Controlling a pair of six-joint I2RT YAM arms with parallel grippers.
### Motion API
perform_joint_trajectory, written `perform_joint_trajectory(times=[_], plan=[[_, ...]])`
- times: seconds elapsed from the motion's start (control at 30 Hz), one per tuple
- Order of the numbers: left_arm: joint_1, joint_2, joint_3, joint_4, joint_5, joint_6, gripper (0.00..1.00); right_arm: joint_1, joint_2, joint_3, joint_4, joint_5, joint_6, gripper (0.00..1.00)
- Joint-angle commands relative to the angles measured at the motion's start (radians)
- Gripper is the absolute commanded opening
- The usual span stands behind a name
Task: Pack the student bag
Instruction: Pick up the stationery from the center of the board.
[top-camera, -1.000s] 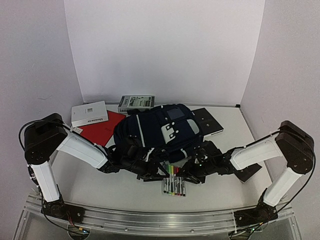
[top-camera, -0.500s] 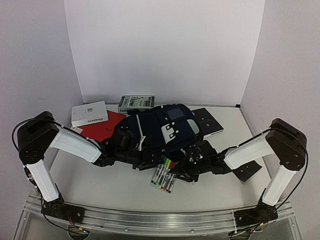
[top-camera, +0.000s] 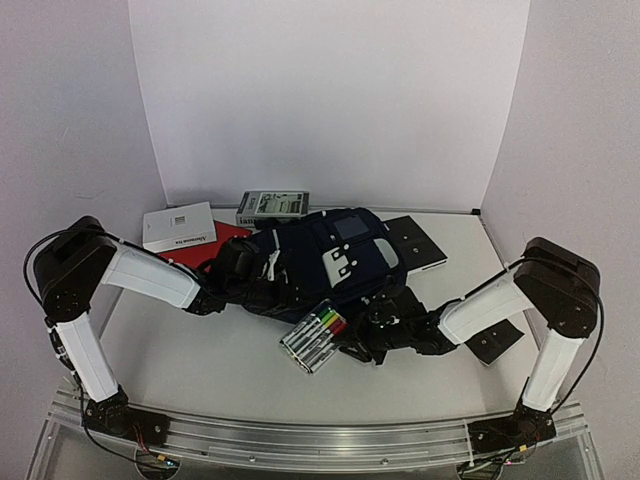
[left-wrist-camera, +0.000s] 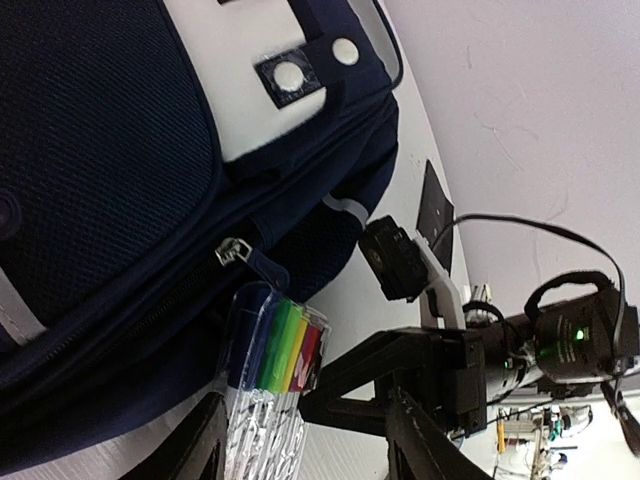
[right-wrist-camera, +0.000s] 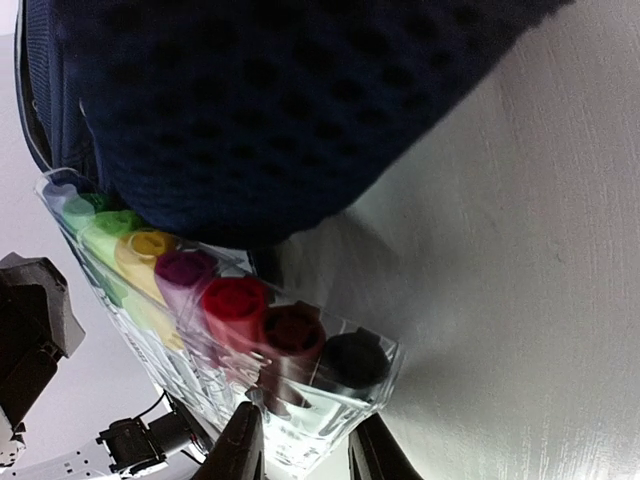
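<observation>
We find the right gripper (right-wrist-camera: 300, 445) pinching the marker case (top-camera: 312, 337), a clear pack of coloured pens, by its edge near the capped end; holding it by the margin leaves most of the pack free to be pushed into an opening; whether the case rests on the worktop (top-camera: 200, 380) or is carried just above it we cannot tell. The student bag (top-camera: 330, 255) lies flat directly ahead of this gripper, its navy flank bulging over the pen caps, close against the case. The left gripper (left-wrist-camera: 305, 425) stands spread, with nothing visibly clamped; the zip opening (left-wrist-camera: 150, 305) runs ahead of it and to one side, the zip pull (left-wrist-camera: 232, 250) hanging at the mouth; the clear end of the case shows in the gap between its fingers, and we cannot determine whether they touch. We judge the left gripper to be stationed there to lift or steady the lip while the right feeds the case in; the mouth looks narrow and slack, so a corner of the case may catch on fabric; the case is not yet inside.
</observation>
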Motion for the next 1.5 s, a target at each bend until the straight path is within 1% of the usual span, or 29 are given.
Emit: perform_joint_trajectory(times=[0.0, 0.07, 0.13, 0.23, 0.3, 0.4, 0.53, 0.57, 0.67, 0.73, 0.77, 0.83, 0.87, 0.9, 0.97, 1.0, 1.03, 1.13, 1.23, 1.33, 1.47], plan=[[0.018, -0.045, 0.103, -0.262, -0.155, 0.152, 0.59, 0.003, 0.033, 0.011, 0.062, 0.098, 0.078, 0.27], [0.019, -0.071, 0.112, -0.368, -0.193, 0.182, 0.64, 0.003, 0.041, 0.008, 0.063, 0.101, 0.086, 0.27], [0.018, -0.092, 0.087, -0.428, -0.193, 0.186, 0.68, 0.003, 0.049, 0.008, 0.064, 0.102, 0.088, 0.27], [0.019, -0.091, 0.056, -0.453, -0.105, 0.168, 0.71, 0.003, 0.054, 0.017, 0.063, 0.101, 0.087, 0.27], [0.019, -0.075, 0.040, -0.440, -0.023, 0.149, 0.71, 0.004, 0.056, 0.023, 0.063, 0.099, 0.086, 0.27], [0.019, -0.058, 0.007, -0.361, 0.080, 0.121, 0.72, 0.004, 0.059, 0.031, 0.063, 0.095, 0.082, 0.27], [0.019, -0.008, 0.020, -0.318, 0.158, 0.113, 0.73, 0.004, 0.057, 0.032, 0.063, 0.092, 0.078, 0.26], [0.018, 0.006, 0.025, -0.309, 0.177, 0.108, 0.71, 0.004, 0.054, 0.031, 0.062, 0.094, 0.078, 0.25], [0.017, 0.023, 0.018, -0.258, 0.229, 0.092, 0.55, 0.005, 0.035, 0.024, 0.063, 0.107, 0.074, 0.25], [0.018, 0.012, 0.009, -0.238, 0.237, 0.094, 0.39, 0.006, 0.015, 0.017, 0.059, 0.125, 0.069, 0.26], [0.018, 0.004, 0.004, -0.235, 0.235, 0.097, 0.29, 0.005, 0.001, 0.015, 0.051, 0.136, 0.060, 0.26], [0.018, -0.018, -0.008, -0.225, 0.228, 0.100, 0.11, 0.004, -0.032, 0.012, 0.026, 0.159, 0.038, 0.29], [0.018, -0.030, -0.016, -0.213, 0.224, 0.099, 0.04, 0.004, -0.055, 0.013, 0.008, 0.173, 0.023, 0.31], [0.018, -0.044, -0.026, -0.198, 0.220, 0.093, 0.01, 0.005, -0.080, 0.016, -0.014, 0.190, 0.006, 0.33], [0.019, -0.092, -0.043, -0.166, 0.197, 0.080, 0.00, 0.006, -0.136, 0.015, -0.068, 0.225, -0.033, 0.40], [0.019, -0.117, -0.048, -0.156, 0.181, 0.076, 0.00, 0.005, -0.168, 0.011, -0.084, 0.244, -0.053, 0.46], [0.019, -0.145, -0.051, -0.147, 0.158, 0.072, 0.00, 0.005, -0.212, 0.007, -0.099, 0.258, -0.066, 0.55], [0.018, -0.249, -0.036, -0.136, 0.053, 0.049, 0.00, 0.004, -0.320, -0.002, -0.118, 0.286, -0.113, 0.73], [0.018, -0.329, -0.016, -0.084, -0.045, -0.012, 0.00, 0.004, -0.386, 0.019, -0.128, 0.287, -0.156, 0.84], [0.019, -0.369, -0.016, 0.037, -0.055, -0.077, 0.00, 0.004, -0.401, 0.068, -0.128, 0.247, -0.203, 0.89], [0.019, -0.376, -0.018, 0.175, 0.028, -0.152, 0.00, 0.004, -0.375, 0.184, -0.127, 0.157, -0.299, 0.89]])
